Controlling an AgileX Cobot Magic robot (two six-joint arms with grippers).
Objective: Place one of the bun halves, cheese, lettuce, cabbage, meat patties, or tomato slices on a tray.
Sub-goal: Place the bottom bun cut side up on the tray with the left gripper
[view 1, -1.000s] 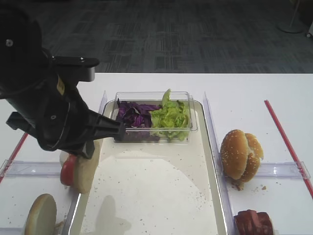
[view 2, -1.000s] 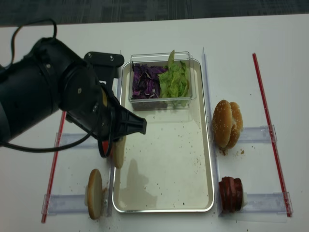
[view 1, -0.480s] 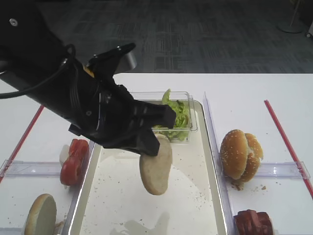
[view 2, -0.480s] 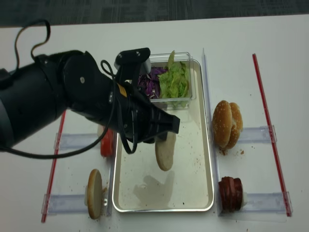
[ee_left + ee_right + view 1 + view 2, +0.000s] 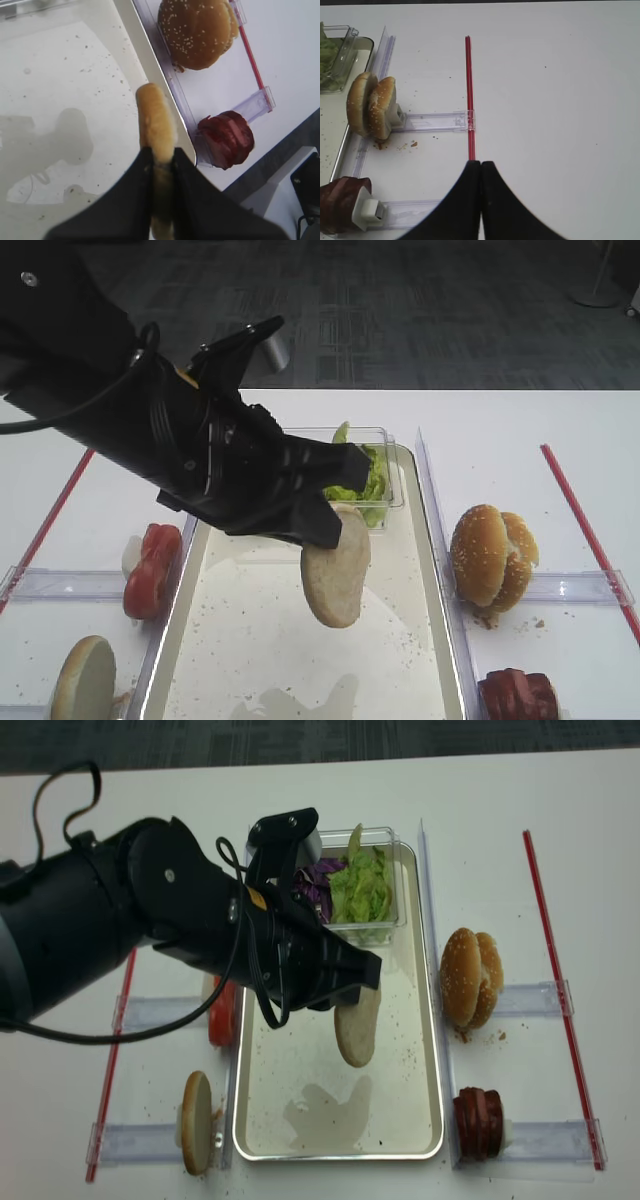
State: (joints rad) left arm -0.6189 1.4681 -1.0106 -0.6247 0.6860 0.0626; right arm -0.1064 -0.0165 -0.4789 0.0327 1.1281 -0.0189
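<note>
My left gripper is shut on a pale bun half. It holds the bun half on edge in the air above the silver tray. Lettuce and purple cabbage lie in a clear tub at the tray's far end. Tomato slices stand left of the tray, and meat patties stand at its right. Cheese is out of view. My right gripper is partly open and empty over the white table.
A second bun half stands in the rack at front left. A sesame bun stands on edge right of the tray. Red strips mark both sides of the table.
My left arm has lifted the bun half from the rack beside the tomato slices and carried it rightward over the tray's middle. The right gripper's earlier state is not shown.
</note>
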